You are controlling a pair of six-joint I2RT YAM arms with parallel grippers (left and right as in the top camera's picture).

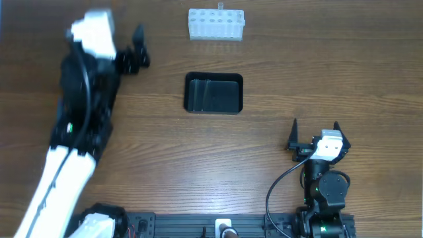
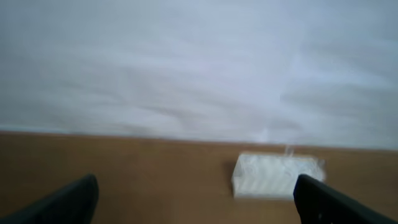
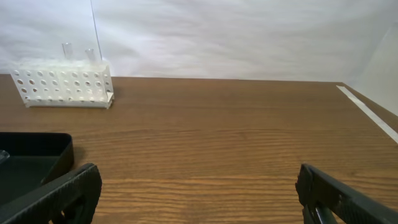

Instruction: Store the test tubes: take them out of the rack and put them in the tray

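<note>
**Tubes partly stored, both arms off the rack**

From where I stood, the job looked somewhere in the middle. The black tray (image 1: 213, 104) sat at the centre of the table. Pale glassy streaks lay inside it that I took for tubes already put away, though I could not count them. The white rack (image 1: 217, 24) stood beyond the tray at the far edge of the table. In the right wrist view two clear test tubes (image 3: 65, 50) stood up out of its top, so at least those were left to move.

Neither arm held anything. The left gripper (image 1: 140, 46) was out on the left side of the table, well apart from the rack and level with it. Its fingers were spread wide and empty. In its own wrist view the rack (image 2: 273, 176) stood ahead and off toward one finger, not between the two.

The right gripper (image 1: 314, 135) rested close to its base, nearer than the tray and off to its right. Its fingers were also wide apart with nothing between them. The rack (image 3: 62, 84) was far from it, across the tray (image 3: 34, 149).
</note>
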